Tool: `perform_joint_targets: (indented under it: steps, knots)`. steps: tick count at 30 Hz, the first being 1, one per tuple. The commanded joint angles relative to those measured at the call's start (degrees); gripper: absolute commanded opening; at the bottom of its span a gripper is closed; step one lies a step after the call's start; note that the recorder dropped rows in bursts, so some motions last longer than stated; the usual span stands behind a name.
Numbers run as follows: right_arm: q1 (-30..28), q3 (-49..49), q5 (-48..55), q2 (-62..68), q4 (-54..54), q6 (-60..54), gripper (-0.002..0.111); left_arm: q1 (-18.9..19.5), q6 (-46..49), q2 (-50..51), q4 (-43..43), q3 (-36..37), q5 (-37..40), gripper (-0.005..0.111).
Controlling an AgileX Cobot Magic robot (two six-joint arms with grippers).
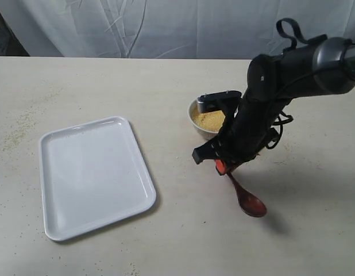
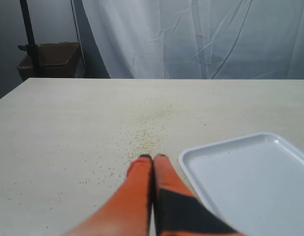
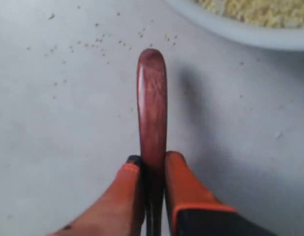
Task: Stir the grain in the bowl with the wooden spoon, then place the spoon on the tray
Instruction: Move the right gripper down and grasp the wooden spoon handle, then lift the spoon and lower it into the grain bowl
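Note:
My right gripper (image 1: 223, 167) is shut on the handle of the dark reddish-brown wooden spoon (image 1: 250, 202), whose oval bowl rests low over the table in front of the white bowl (image 1: 196, 123). The grain (image 1: 207, 119) fills that bowl as a golden-yellow heap. In the right wrist view the spoon handle (image 3: 152, 103) sticks out between the orange fingers (image 3: 184, 184), with the bowl rim (image 3: 240, 30) and the grain (image 3: 260, 10) beyond. The white tray (image 1: 94, 172) lies on the left, with nothing on it. My left gripper (image 2: 153, 158) is shut on nothing beside the tray's corner (image 2: 250, 177).
Scattered loose grains (image 2: 149, 137) dot the table ahead of the left gripper and near the spoon handle (image 3: 93, 44). A white curtain (image 1: 166, 26) hangs behind the table. A cardboard box (image 2: 48, 59) stands off the table's far corner.

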Motion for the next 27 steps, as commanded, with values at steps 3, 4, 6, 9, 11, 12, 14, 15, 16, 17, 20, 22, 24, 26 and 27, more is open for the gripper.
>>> perform_joint_targets:
  steps: [3, 4, 6, 9, 11, 12, 14, 15, 16, 17, 20, 22, 24, 26, 27]
  knots:
    - [-0.3, -0.2, 2.4, -9.1, 1.1, 3.0, 0.0, 0.2, 0.0, -0.2, 0.0, 0.2, -0.5, 0.0]
    - [-0.8, -0.2, 0.2, -10.6, 0.1, 5.2, 0.0, 0.2, 0.0, -0.2, 0.0, 0.2, -0.5, 0.0]
    - [-2.4, -0.2, -5.0, -12.9, -1.8, 11.3, 0.0, 0.2, 0.0, -0.2, 0.0, 0.2, -0.5, 0.0]
    - [-6.8, -0.2, -15.4, -13.9, -3.4, 24.0, 0.0, 0.2, 0.0, -0.2, 0.0, 0.2, -0.5, 0.0]
    - [-9.4, -0.1, -22.1, -13.2, -3.4, 33.6, 0.0, 0.2, 0.0, -0.2, 0.0, 0.2, -0.5, 0.0]
    - [-10.0, -0.1, -24.5, -12.5, -3.4, 37.6, 0.0, 0.2, 0.0, -0.2, 0.0, 0.2, -0.5, 0.0]
    - [-10.5, -0.1, -30.4, -10.5, -3.4, 45.9, 0.0, 0.2, 0.0, -0.2, 0.0, 0.2, -0.5, 0.0]
    - [-10.5, -0.1, -32.7, -9.1, -3.4, 47.9, 0.0, 0.2, 0.0, -0.2, 0.0, 0.2, -0.5, 0.0]
    - [-10.5, -0.1, -35.7, -7.6, -3.4, 49.5, 0.0, 0.2, 0.0, -0.2, 0.0, 0.2, -0.5, 0.0]
    - [-10.5, -0.1, -37.7, -6.1, -3.4, 51.4, 0.0, 0.2, 0.0, -0.2, 0.0, 0.2, -0.5, 0.0]
    - [-10.5, -0.1, -44.5, -1.9, -2.2, 56.2, 0.0, 0.2, 0.0, -0.2, 0.0, 0.2, -0.5, 0.0]
    - [-10.5, -0.1, -47.4, 0.6, 0.2, 56.7, 0.0, 0.2, 0.0, -0.2, 0.0, 0.2, -0.5, 0.0]
    - [-10.5, -0.1, -49.2, 2.5, 1.6, 56.6, 0.0, 0.2, 0.0, -0.2, 0.0, 0.2, -0.5, 0.0]
    - [-10.5, -0.1, -51.0, 3.9, 1.9, 56.6, 0.0, 0.2, 0.0, -0.2, 0.0, 0.2, -0.5, 0.0]
    - [-10.5, -0.1, -51.7, 4.7, 1.9, 56.6, 0.0, 0.2, 0.0, -0.2, 0.0, 0.2, -0.5, 0.0]
